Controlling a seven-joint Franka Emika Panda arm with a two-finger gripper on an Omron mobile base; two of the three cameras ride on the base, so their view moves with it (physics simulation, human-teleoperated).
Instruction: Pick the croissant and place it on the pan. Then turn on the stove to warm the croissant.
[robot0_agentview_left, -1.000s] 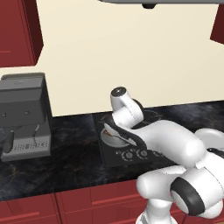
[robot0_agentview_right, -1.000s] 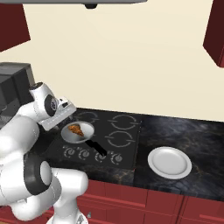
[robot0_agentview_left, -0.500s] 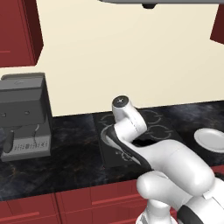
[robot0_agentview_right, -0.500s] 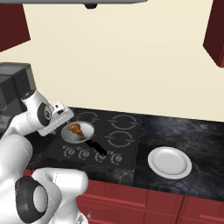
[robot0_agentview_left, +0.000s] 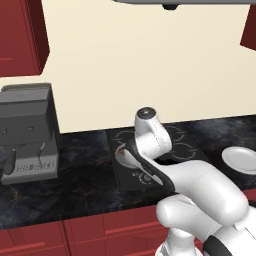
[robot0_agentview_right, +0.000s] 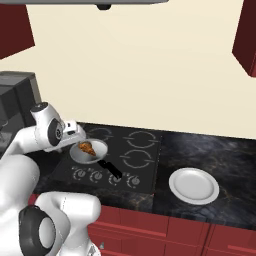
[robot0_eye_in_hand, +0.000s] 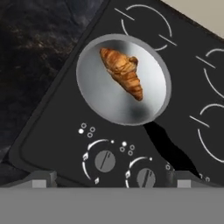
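Observation:
The croissant (robot0_eye_in_hand: 122, 72) lies golden-brown inside the round silver pan (robot0_eye_in_hand: 99, 98), which sits on the front left burner of the black stove (robot0_eye_in_hand: 57, 127). The pan's black handle (robot0_eye_in_hand: 168, 148) points toward the knob row. My gripper (robot0_eye_in_hand: 112, 180) hovers open above the stove's front edge, with nothing between its wide-apart fingertips (robot0_eye_in_hand: 41, 179). Two round knobs (robot0_eye_in_hand: 105, 161) lie just ahead of it. From the right base view the croissant (robot0_agentview_right: 87, 148) rests in the pan (robot0_agentview_right: 100, 145) on the stove (robot0_agentview_right: 140, 160), right beside my hand.
A round white plate (robot0_agentview_right: 194, 185) sits on the dark counter right of the stove. A grey boxy coffee machine (robot0_agentview_left: 30, 132) stands at the left of the counter. Red cabinets run below and above.
The arm has swung and folded lower over the stove's front left. The croissant and pan have stayed put, and the jaws have stayed wide.

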